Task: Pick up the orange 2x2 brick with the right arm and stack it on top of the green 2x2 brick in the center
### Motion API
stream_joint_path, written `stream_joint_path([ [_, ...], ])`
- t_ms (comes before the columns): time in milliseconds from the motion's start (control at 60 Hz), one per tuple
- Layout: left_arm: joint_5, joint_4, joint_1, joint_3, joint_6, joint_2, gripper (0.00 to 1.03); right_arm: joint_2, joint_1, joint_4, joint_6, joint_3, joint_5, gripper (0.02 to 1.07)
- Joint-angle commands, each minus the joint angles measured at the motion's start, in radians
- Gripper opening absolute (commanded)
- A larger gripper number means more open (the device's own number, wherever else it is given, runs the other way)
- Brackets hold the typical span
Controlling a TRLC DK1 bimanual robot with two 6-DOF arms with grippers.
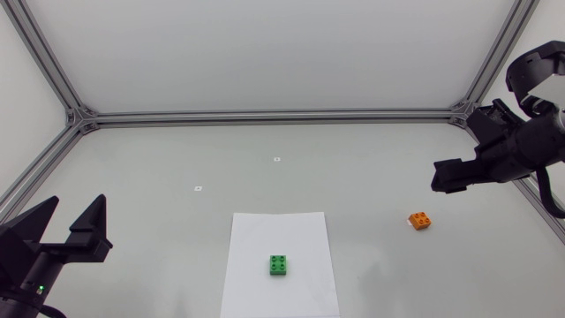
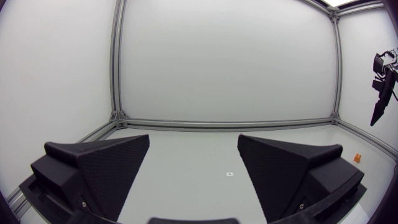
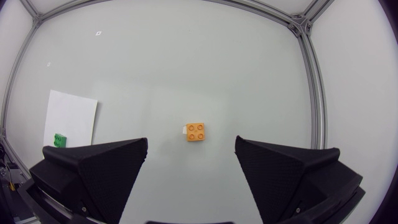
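Head view, right pincer (image 1: 439,177): spread open, empty, above the table.
Head view, orange brick (image 1: 420,221): on the table, near the tips, untouched.
Head view, green brick (image 1: 280,265): on paper (image 1: 265,230), well apart from that pincer.
Left wrist view, left pincer (image 2: 194,146): wide open, empty; orange brick (image 2: 357,158) far ahead, off to one side.
Right wrist view, right pincer (image 3: 190,144): open; orange brick (image 3: 196,132) just ahead, in line with the gap, studs up; green brick (image 3: 60,140) well off past one finger.

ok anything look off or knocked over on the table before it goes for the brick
Nothing stands out. The green brick sits flat, studs up, on the white sheet; the orange brick sits studs up too, only turned a little relative to the green one. The right tool hangs open above it.
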Motion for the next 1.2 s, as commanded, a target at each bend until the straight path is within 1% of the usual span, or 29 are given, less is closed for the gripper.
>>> stream_joint_path([
  [0, 0.004, -0.014, 0.003, -0.041, 0.013, -0.008, 0.99, 0.058, -0.037, 0.003, -0.066, -0.010, -0.041, 1.02],
  [183, 0.004, -0.015, 0.003, -0.041, 0.013, -0.008, 0.99, 0.136, -0.057, 0.019, -0.086, -0.011, -0.056, 1.02],
  [467, 0.004, -0.015, 0.003, -0.041, 0.013, -0.008, 0.99, 0.282, -0.051, 0.030, -0.095, -0.019, -0.047, 1.02],
  [583, 0.004, -0.014, 0.003, -0.041, 0.013, -0.008, 0.99, 0.314, -0.048, 0.039, -0.092, -0.017, -0.033, 1.02],
  [667, 0.004, -0.015, 0.003, -0.041, 0.013, -0.008, 0.99, 0.366, -0.045, 0.064, -0.092, -0.019, -0.007, 1.02],
  [983, 0.004, -0.015, 0.003, -0.041, 0.013, -0.008, 0.99, 0.483, -0.045, 0.144, -0.092, -0.010, 0.031, 1.02],
  [1067, 0.004, -0.015, 0.003, -0.041, 0.013, -0.008, 0.99, 0.508, -0.045, 0.154, -0.090, -0.004, 0.041, 1.01],
  [1100, 0.004, -0.015, 0.003, -0.041, 0.013, -0.008, 0.99, 0.520, -0.045, 0.161, -0.090, -0.001, 0.042, 0.97],
  [1183, 0.004, -0.015, 0.003, -0.041, 0.013, -0.008, 0.99, 0.538, -0.042, 0.167, -0.090, 0.007, 0.042, 0.96],
])
